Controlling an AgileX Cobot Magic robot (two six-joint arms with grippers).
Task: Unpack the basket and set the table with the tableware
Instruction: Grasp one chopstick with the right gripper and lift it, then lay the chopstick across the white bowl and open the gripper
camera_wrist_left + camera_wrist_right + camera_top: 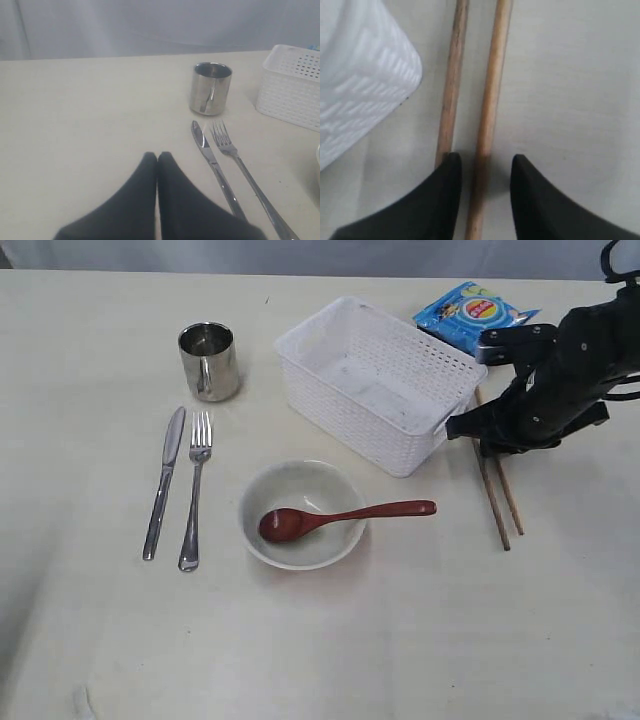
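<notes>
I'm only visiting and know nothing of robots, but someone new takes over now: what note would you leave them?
Left gripper: shut, empty, held up well back from the knife.
Right gripper: open, low over the chopsticks beside the basket, jaws either side of one stick.
Done: mug, knife, fork and bowl with spoon in it are out; basket looks empty.
Left: likely only the chopsticks to place.

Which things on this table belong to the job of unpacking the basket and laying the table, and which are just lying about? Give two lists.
Part of the job: basket, mug, knife, fork, bowl, wooden spoon, chopsticks.

Just lying about: blue snack bag.
</notes>
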